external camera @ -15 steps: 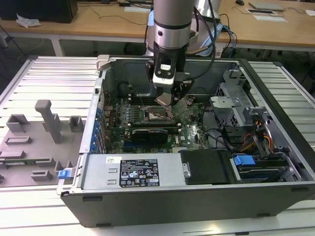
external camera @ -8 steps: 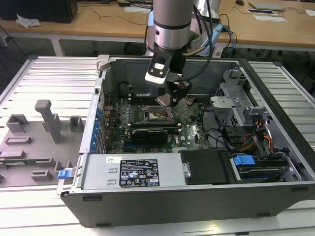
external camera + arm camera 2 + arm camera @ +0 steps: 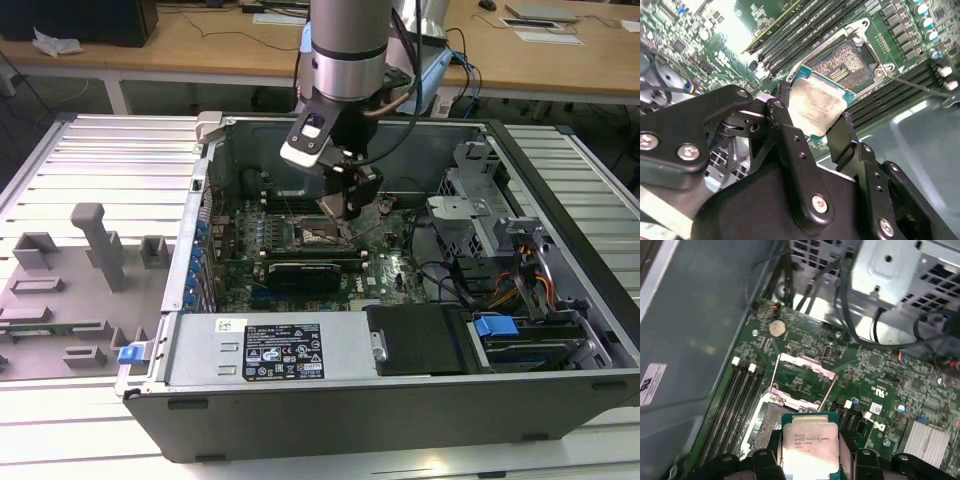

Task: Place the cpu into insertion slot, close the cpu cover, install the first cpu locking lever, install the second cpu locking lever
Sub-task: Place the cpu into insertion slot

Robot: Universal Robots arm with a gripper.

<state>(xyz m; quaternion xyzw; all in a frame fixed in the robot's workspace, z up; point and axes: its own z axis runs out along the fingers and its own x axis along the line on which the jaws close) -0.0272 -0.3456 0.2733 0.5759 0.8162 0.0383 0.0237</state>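
My gripper (image 3: 345, 203) hangs inside the open computer case, shut on the cpu (image 3: 817, 102), a flat square chip with a pale metal top and green edge. In both wrist views the black fingers (image 3: 785, 107) clamp two opposite sides of the cpu (image 3: 810, 447). It is held a little above and beside the insertion slot (image 3: 845, 60), whose dark centre lies bare. The cpu cover (image 3: 801, 362) stands swung open at the socket's right edge. Thin wire locking levers (image 3: 774, 374) stick up on both sides of the insertion slot (image 3: 765, 422).
Long memory slots (image 3: 805, 35) run along both sides of the socket. A black expansion card (image 3: 310, 270) lies across the board on the near side of the socket. A metal drive cage (image 3: 480, 200) and cables stand on the exterior view's right; a grey parts fixture (image 3: 90, 250) on its left.
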